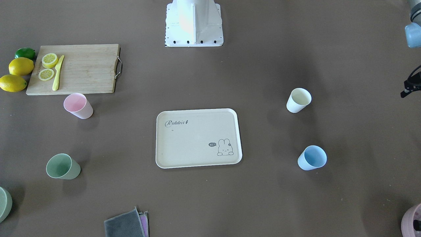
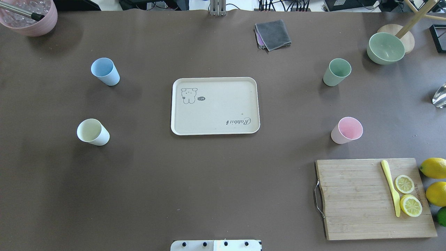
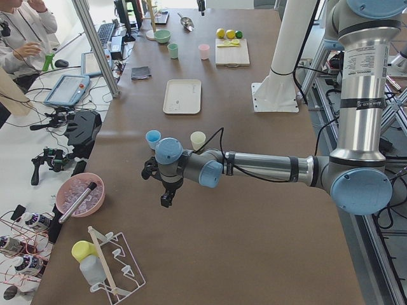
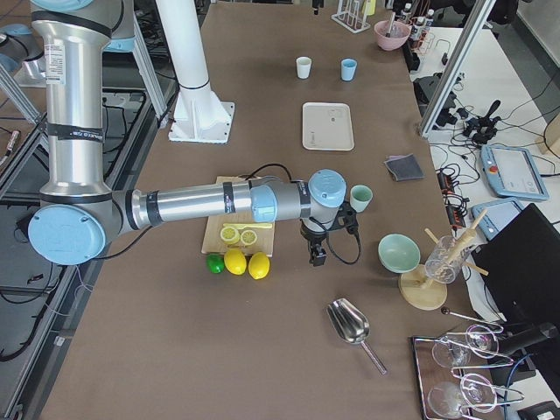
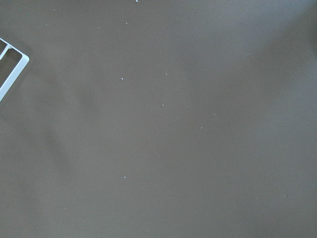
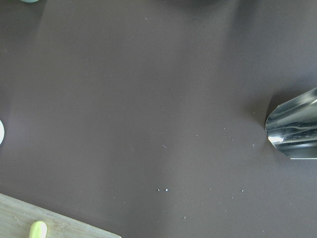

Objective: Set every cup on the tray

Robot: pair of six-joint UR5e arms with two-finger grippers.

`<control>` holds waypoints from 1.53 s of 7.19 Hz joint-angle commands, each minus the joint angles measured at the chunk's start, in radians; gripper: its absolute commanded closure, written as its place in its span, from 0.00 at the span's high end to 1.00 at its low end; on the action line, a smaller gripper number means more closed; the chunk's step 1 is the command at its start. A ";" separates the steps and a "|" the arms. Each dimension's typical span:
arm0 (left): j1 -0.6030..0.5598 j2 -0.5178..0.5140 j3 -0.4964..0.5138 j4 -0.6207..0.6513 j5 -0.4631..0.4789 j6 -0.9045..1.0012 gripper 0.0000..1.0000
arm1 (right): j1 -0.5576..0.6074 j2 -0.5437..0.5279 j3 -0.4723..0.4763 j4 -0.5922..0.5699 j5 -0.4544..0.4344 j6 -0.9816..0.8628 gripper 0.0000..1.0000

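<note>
The cream tray (image 2: 216, 108) lies in the middle of the table with nothing on it. The blue cup (image 2: 105, 71) and the white cup (image 2: 93, 132) stand upright to its left. The green cup (image 2: 336, 72) and the pink cup (image 2: 346, 130) stand upright to its right. My left gripper (image 3: 166, 194) hovers over the table's left end, apart from the blue and white cups. My right gripper (image 4: 317, 255) hovers past the cutting board, near the metal scoop. I cannot tell whether either is open or shut. Both wrist views show mostly bare table.
A wooden cutting board (image 2: 355, 198) with lemon slices and a yellow knife lies front right, whole lemons (image 2: 433, 168) beside it. A green bowl (image 2: 385, 47), a folded grey cloth (image 2: 273, 34) and a pink bowl (image 2: 29, 15) sit at the far edge. A metal scoop (image 6: 294, 131) lies at the right end.
</note>
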 commanded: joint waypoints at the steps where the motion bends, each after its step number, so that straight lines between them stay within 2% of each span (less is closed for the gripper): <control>1: -0.022 0.028 -0.011 0.003 -0.004 0.011 0.98 | -0.002 0.028 -0.033 0.000 -0.012 0.001 1.00; 8: -0.018 0.045 -0.009 -0.005 -0.001 0.000 0.98 | -0.002 0.034 -0.034 0.012 -0.005 0.001 1.00; 11: -0.021 0.059 -0.055 -0.006 -0.006 0.000 0.98 | -0.001 0.036 -0.023 0.012 -0.006 -0.001 1.00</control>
